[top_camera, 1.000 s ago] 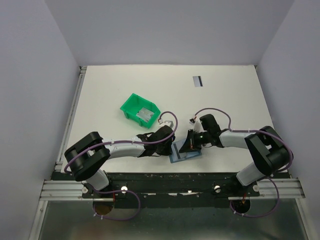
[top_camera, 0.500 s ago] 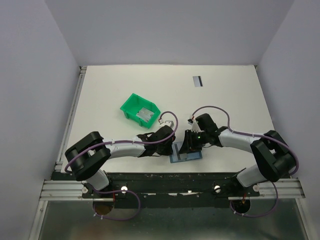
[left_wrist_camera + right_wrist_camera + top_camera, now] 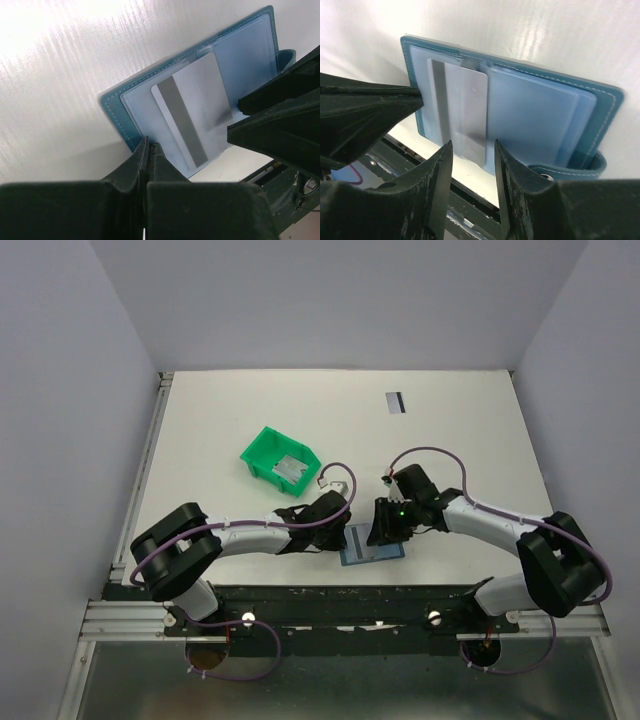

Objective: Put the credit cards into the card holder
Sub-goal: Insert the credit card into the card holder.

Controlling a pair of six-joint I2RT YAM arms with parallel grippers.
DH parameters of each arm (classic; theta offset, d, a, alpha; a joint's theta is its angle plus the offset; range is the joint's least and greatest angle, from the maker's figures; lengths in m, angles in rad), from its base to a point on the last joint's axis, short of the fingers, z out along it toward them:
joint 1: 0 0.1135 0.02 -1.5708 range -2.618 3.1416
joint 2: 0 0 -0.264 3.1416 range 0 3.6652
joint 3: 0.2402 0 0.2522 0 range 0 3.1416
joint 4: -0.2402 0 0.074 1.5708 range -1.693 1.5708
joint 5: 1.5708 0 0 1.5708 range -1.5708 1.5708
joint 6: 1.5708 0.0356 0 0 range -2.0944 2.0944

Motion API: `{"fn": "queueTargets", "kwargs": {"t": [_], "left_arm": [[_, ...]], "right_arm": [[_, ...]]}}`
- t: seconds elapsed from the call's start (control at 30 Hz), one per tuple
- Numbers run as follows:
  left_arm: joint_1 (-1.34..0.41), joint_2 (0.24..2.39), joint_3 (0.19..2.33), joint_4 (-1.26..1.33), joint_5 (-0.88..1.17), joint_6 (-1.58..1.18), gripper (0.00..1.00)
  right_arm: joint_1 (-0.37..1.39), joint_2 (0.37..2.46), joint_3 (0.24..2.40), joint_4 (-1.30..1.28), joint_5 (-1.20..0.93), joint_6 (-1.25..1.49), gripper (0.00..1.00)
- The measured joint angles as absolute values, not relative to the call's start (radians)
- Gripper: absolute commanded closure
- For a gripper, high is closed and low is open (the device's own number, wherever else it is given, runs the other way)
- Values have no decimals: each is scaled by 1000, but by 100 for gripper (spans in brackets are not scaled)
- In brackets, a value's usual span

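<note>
Although one credit card [image 3: 195, 110] is laid stripe-up on the open card holder [image 3: 250, 50] at the 6 o'clock edge of the table [image 3: 470, 440], full seating cannot be told; a second card [image 3: 396, 402] is left at 12 o'clock, more seemingly in the green bin [image 3: 262, 455]; left gripper [image 3: 149, 150] is closed, pressed on the holder's edge; right gripper [image 3: 472, 147] is parted, empty; far items are shown only from above.

The white table [image 3: 230, 410] carries a green bin [image 3: 268, 455], the open card holder [image 3: 371, 554] and a lone credit card [image 3: 396, 402].

Lab test cell — plain walls [image 3: 340, 300], white table [image 3: 450, 450].
</note>
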State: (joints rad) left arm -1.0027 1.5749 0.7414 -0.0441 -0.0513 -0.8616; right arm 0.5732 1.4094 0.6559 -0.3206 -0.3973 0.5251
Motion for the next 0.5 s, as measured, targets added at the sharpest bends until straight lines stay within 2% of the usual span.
{"fn": "queueTargets", "kwargs": {"t": [0.17,0.5], "left_arm": [[-1003,1575,741,-44,-51,-862,100],[-1003,1575,741,-43,-51,-862,100]], "right_arm": [[573,1397,659,-355,-353,518,57],[573,1428,659,-334,-358,517,71]]}}
